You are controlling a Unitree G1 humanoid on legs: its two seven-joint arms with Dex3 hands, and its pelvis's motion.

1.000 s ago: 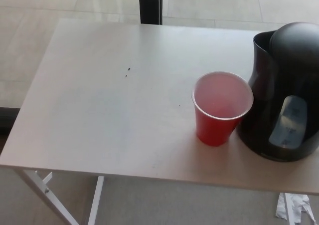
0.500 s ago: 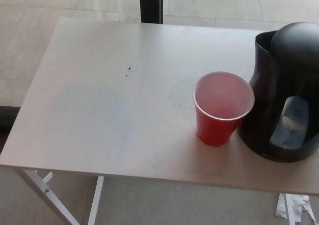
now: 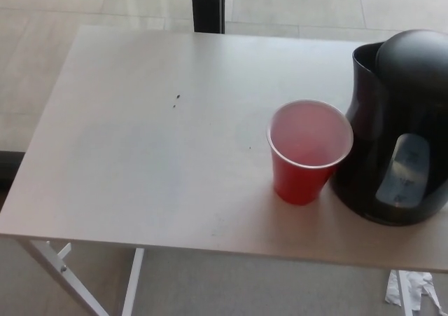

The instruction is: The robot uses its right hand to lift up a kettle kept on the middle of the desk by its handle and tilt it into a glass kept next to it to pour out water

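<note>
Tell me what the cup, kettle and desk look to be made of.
Cup: thin plastic, red outside, pale inside, with a rolled rim; likely disposable. Kettle: smooth black plastic with a soft sheen and a translucent window low on its side. Desk: pale matte top, probably laminate, on white legs that look like metal.

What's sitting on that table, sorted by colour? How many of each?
Red: 1, the plastic cup
Black: 1, the kettle
Total: 2 things on the white table. No robot hand shows in the head view.
</note>
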